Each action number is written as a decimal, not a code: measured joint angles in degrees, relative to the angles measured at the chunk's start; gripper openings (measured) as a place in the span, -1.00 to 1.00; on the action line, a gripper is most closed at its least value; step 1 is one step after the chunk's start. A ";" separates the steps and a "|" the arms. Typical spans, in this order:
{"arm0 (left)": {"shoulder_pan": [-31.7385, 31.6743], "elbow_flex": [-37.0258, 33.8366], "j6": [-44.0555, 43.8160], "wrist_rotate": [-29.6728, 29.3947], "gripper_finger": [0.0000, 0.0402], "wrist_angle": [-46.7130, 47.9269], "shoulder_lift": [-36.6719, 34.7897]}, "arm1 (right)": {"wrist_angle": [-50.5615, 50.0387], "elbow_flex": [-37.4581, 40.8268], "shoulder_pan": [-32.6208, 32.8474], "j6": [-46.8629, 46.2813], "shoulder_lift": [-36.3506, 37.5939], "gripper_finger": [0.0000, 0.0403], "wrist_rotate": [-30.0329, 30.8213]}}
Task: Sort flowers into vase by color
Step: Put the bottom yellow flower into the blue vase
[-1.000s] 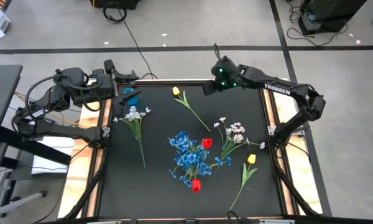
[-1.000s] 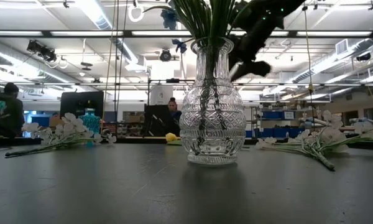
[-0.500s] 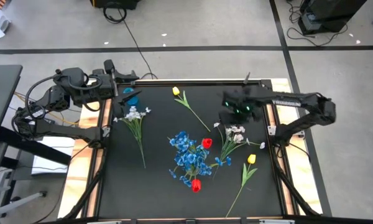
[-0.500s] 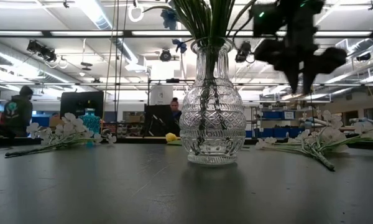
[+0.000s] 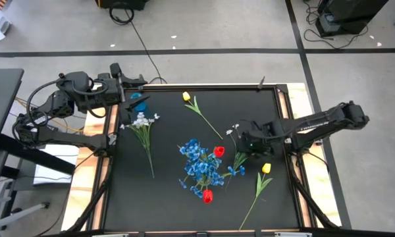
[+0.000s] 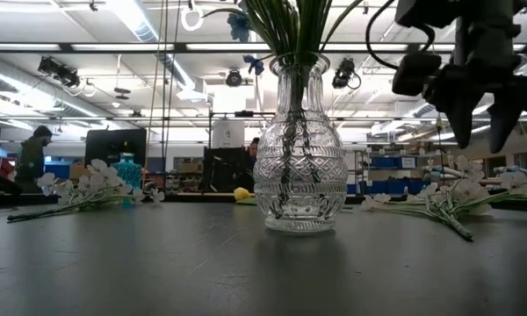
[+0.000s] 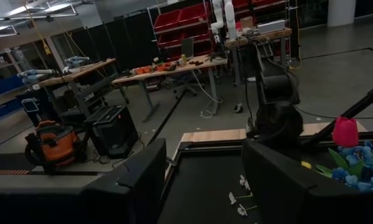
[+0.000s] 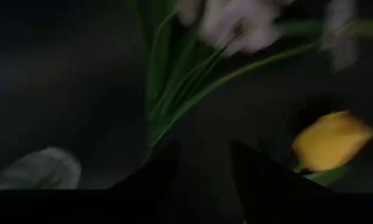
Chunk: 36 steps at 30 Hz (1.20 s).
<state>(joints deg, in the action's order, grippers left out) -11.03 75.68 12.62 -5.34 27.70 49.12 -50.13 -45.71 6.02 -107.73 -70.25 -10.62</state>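
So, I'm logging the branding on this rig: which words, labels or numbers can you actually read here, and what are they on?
None can be read.
Right arm: pale lettering along it, too small to read.
Red storage bins in the room behind: any labels are too blurred to read.

high: overhead | low: tabletop level | both share vase [image 6: 299, 145]

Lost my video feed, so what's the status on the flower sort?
Right gripper over white sprig, fingers open, nothing held. Left gripper parked at table's far-left corner, open. Vase holds blue and red flowers. Yellow tulip lies close beside sprig.
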 joint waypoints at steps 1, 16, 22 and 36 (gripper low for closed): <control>0.00 0.02 0.00 0.02 0.07 0.00 0.00 | 2.11 0.53 0.99 -1.58 -0.15 -0.22 -0.41; 0.00 0.00 0.00 0.02 0.07 0.00 0.00 | -3.27 3.06 18.91 -23.39 -1.08 0.16 -1.34; 0.00 0.02 -0.02 0.02 0.07 0.00 0.02 | 3.81 9.59 20.15 -26.73 -1.10 0.02 -2.79; -0.01 0.02 0.00 0.01 0.07 0.01 0.01 | 12.73 15.07 19.72 -26.72 -5.50 -0.38 -2.50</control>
<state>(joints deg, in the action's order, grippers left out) -11.03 75.70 12.62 -5.33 27.72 49.14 -37.40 -30.64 25.74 -134.45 -75.75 -13.12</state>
